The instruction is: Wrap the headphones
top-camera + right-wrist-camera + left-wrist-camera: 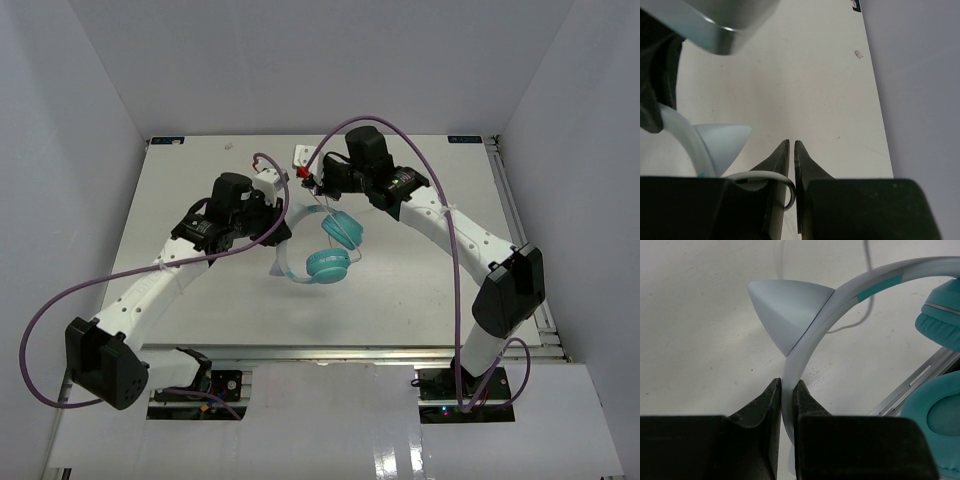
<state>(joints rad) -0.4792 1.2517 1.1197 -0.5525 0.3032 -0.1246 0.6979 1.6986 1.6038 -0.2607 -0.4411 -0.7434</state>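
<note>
- I see the headphones [327, 263] about the middle of the table [200, 170], with the two teal ear cups [342, 231] close side by side
- The pale headband [850, 290] curves from the cups toward the left side of the table
- My left gripper [788, 386] is clamped on the headband, one finger on each side
- My right gripper [792, 146], more to the far side of the table, has its fingers almost together, pinching the looped thin white cord [760, 173]
- I cannot tell if the cups touch the table
</note>
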